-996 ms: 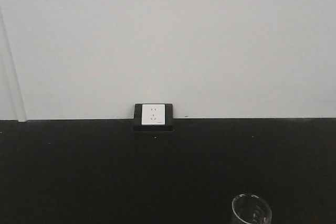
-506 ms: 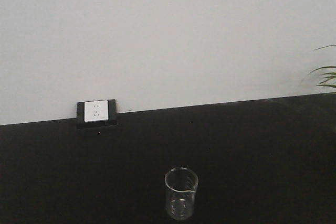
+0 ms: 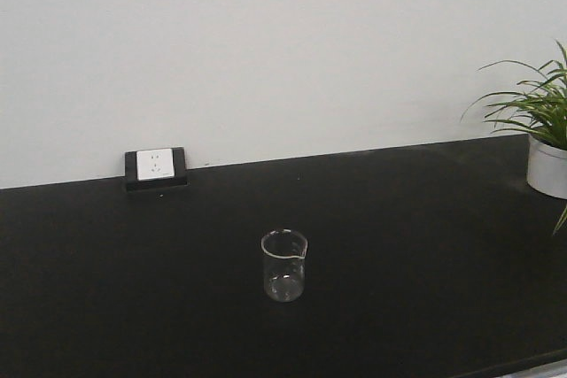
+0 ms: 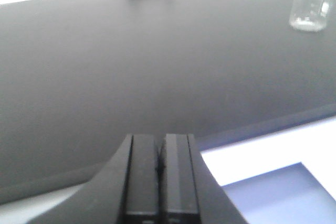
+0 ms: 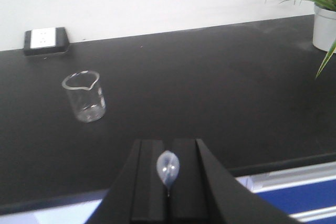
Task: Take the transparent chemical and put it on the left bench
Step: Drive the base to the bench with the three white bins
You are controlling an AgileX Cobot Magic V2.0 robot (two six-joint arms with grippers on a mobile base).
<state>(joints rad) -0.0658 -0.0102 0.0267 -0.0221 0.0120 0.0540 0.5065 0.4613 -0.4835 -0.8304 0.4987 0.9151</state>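
Observation:
My right gripper (image 5: 169, 148) is shut on the transparent chemical (image 5: 168, 168), a clear pipette whose rounded bulb shows between the jaws; its long tip is hidden below. It hangs over the near edge of the left bench (image 5: 220, 93). The left bench also shows in the front view (image 3: 425, 245) and the left wrist view (image 4: 105, 66), a matte black countertop under a white wall. My left gripper (image 4: 161, 142) is shut and empty, at the bench's near edge. Neither gripper shows in the front view.
A clear glass beaker (image 3: 284, 265) stands mid-bench, also in the right wrist view (image 5: 84, 96) and left wrist view (image 4: 311, 1). A white socket in a black frame (image 3: 156, 168) sits at the wall. A potted plant (image 3: 542, 135) stands far right.
The front view has swung right and pulled back: the socket and beaker shifted left in the frame, more countertop shows, and the potted plant has come partly into view.

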